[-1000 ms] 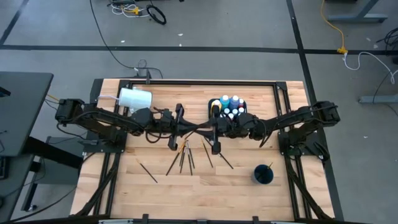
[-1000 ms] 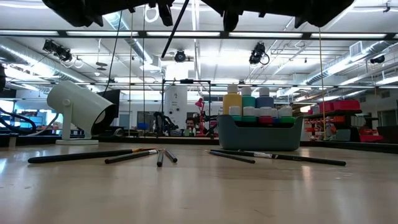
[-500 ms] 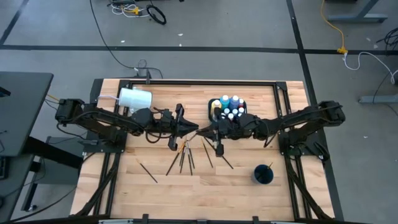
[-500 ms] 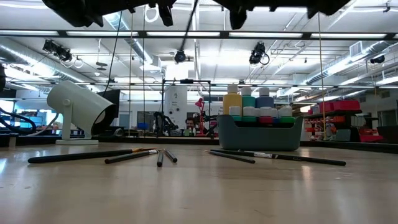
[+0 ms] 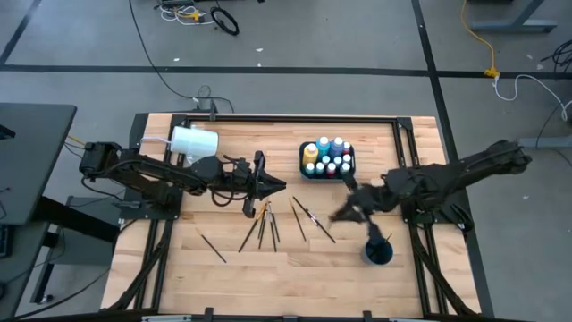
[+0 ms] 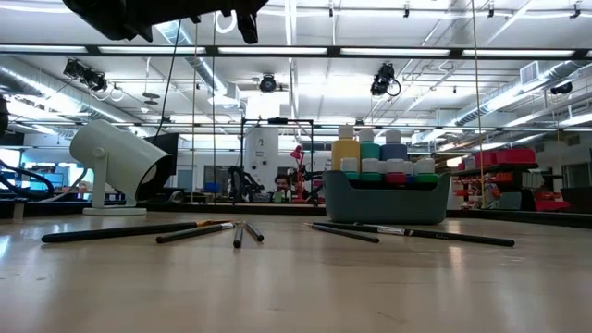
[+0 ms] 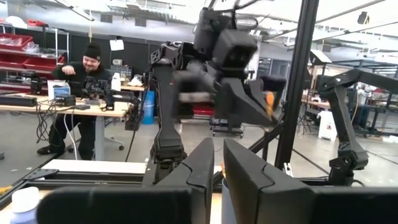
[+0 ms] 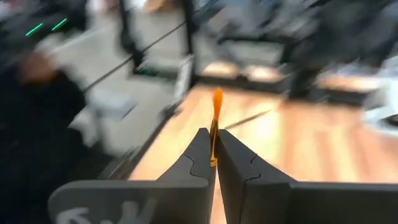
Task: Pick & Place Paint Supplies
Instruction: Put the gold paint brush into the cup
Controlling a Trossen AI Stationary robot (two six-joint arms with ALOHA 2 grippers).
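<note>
My right gripper (image 8: 213,158) is shut on a thin brush with an orange tip (image 8: 216,104). It hangs blurred above the table (image 5: 341,213), between the bottle tray and a dark cup. My left gripper (image 7: 218,171) stays above the table's middle (image 5: 271,186), its fingers a narrow gap apart with nothing between them. Small paint bottles stand in a dark tray (image 5: 327,159) (image 6: 387,190). Several dark brushes (image 5: 264,224) lie flat on the wood. My right gripper pinches the brush between its two fingers, just below the orange tip (image 8: 214,140). The tip stands out past the fingertips. The handle's rest is hidden behind the fingers. The brush is lifted clear of the table.
A large white lamp-like cylinder sits tilted on a stand at the far left. A dark blue cup (image 5: 377,251) with a brush in it stands near the right front. Loose brushes (image 6: 412,234) lie beside the tray.
The two grippers met over the table's middle with one brush between them. My left gripper has let go and kept its place. My right gripper has taken the brush and swung fast toward the table's right and near edge, passing out of the low view.
</note>
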